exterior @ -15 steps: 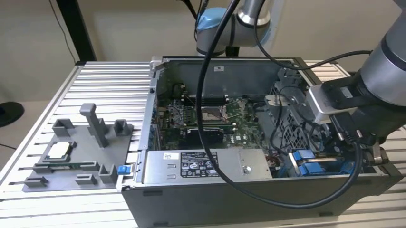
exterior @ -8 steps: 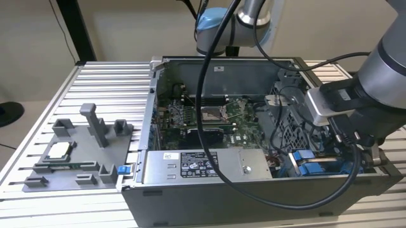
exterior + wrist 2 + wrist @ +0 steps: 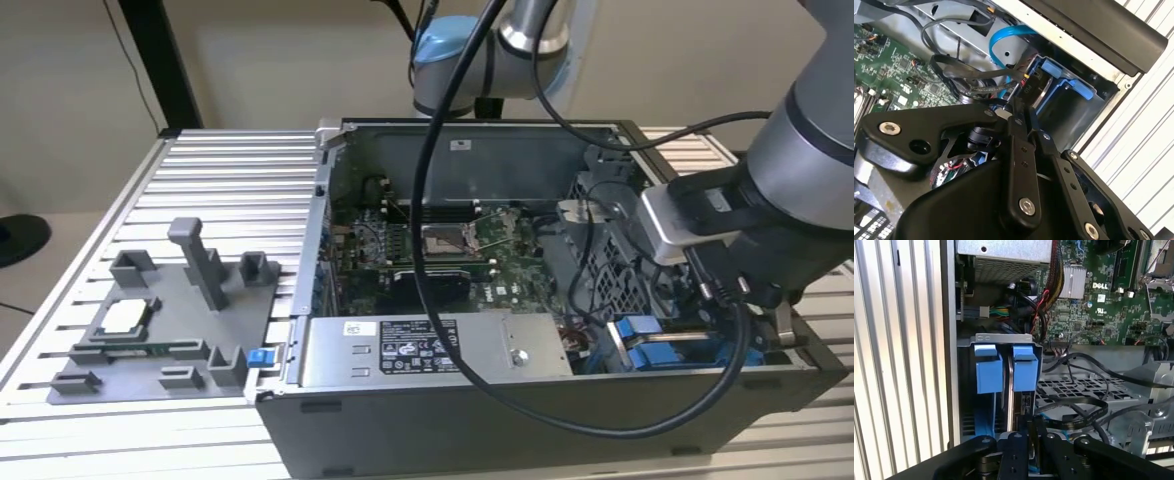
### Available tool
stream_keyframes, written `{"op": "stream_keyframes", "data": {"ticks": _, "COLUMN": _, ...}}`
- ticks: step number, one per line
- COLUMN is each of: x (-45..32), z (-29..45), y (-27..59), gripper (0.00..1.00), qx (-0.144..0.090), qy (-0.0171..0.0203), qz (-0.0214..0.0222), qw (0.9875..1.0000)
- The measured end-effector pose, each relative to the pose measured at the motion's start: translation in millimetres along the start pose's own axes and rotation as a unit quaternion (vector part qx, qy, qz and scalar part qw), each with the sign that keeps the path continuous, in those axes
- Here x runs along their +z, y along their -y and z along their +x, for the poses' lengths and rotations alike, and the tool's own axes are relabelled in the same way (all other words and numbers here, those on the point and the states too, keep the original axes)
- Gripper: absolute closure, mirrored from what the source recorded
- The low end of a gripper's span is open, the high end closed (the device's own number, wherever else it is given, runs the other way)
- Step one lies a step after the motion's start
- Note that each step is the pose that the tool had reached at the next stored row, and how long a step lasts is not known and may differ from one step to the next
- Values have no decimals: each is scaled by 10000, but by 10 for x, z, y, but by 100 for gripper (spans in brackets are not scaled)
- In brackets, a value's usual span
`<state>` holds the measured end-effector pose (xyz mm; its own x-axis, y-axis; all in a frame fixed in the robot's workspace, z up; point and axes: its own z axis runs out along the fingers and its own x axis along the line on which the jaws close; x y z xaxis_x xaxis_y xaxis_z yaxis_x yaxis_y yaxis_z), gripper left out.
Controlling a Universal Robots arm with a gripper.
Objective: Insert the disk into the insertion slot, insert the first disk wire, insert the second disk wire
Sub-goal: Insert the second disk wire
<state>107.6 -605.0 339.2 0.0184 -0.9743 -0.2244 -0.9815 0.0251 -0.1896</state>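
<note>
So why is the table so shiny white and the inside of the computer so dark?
In the exterior view, light glares off the ribbed metal table, washing its left side pale, while the open computer case shades its own inside. In the first wrist view the pincer is a dark shape. In the second wrist view the blue cable shows bright.

— What is that big grey metal computer case [image 3: 441,420] sitting on?

— A silver ribbed metal table [image 3: 214,170]. The case is open on top.

— What's inside it?

— A green circuit board [image 3: 427,250] lies flat in the middle. At the near side sits a grey power-supply box with a white sticker [image 3: 427,350].

— And outside the case?

— On the exterior view's left, a grey plastic tray with upright pegs [image 3: 174,320] rests on the table, just beside the case.
</note>
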Motion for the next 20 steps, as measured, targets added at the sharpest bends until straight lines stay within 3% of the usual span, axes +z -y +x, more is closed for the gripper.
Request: {"op": "stream_keyframes", "data": {"ticks": 20, "x": 81, "z": 4, "y": -16, "gripper": 100, "qx": -3, "qy": -2, "qz": 11, "qw": 10000}}
